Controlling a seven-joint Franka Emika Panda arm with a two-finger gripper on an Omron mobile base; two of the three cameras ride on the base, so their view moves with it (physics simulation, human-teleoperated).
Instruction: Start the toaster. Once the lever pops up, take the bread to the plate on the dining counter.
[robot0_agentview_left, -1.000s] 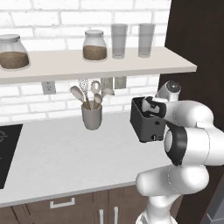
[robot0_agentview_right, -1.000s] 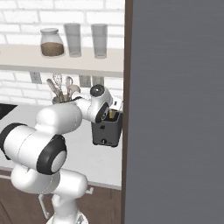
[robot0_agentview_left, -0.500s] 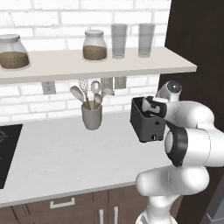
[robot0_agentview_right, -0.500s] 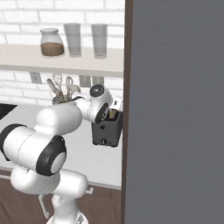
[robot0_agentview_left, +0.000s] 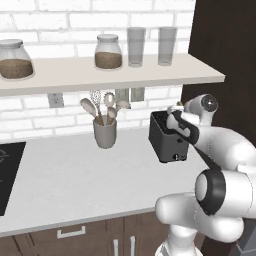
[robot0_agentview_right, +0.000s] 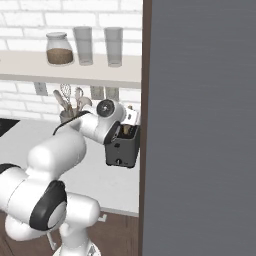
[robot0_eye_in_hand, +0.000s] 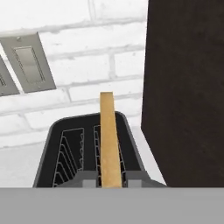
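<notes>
Bread (robot0_eye_in_hand: 110, 140) stood upright in right slot of toaster (robot0_agentview_left: 167, 137), on tabletop by dark cabinet. Tool (robot0_eye_in_hand: 110, 178) straddled slice, long edge running straight ahead between fingertips; grip state unclear.

Gripper (robot0_eye_in_hand: 110, 183) fingertips are cut off by the grey band at the bottom of the hand view, so contact with the bread (robot0_eye_in_hand: 109, 140) between them cannot be confirmed. The toaster (robot0_eye_in_hand: 87, 151) near end below the claw is likewise cut off. In the left base view the arm hides the toaster's right side.
</notes>
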